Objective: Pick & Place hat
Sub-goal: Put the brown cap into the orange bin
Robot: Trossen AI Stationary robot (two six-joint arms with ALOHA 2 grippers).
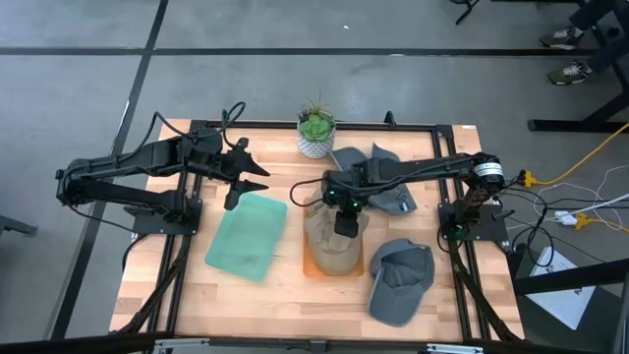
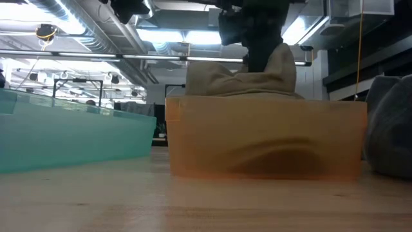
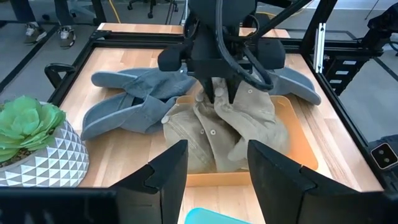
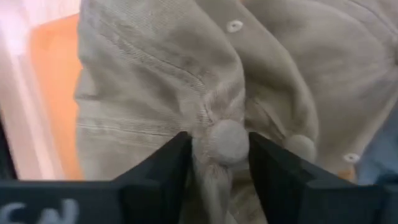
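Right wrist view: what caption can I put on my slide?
Right gripper straddling the top button of a tan hat in the orange tray.

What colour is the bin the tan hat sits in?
Translucent orange. The bin shows best in the low view, with the tan hat bunched above its rim.

tan hat [image 4: 186, 93]: we see it overflow the right wrist view, its edges cut off
orange tray [image 2: 264, 138]: we see the hat's lower part only as a blur through its wall
right gripper [image 1: 345, 218]: we find its fingertips hidden from above
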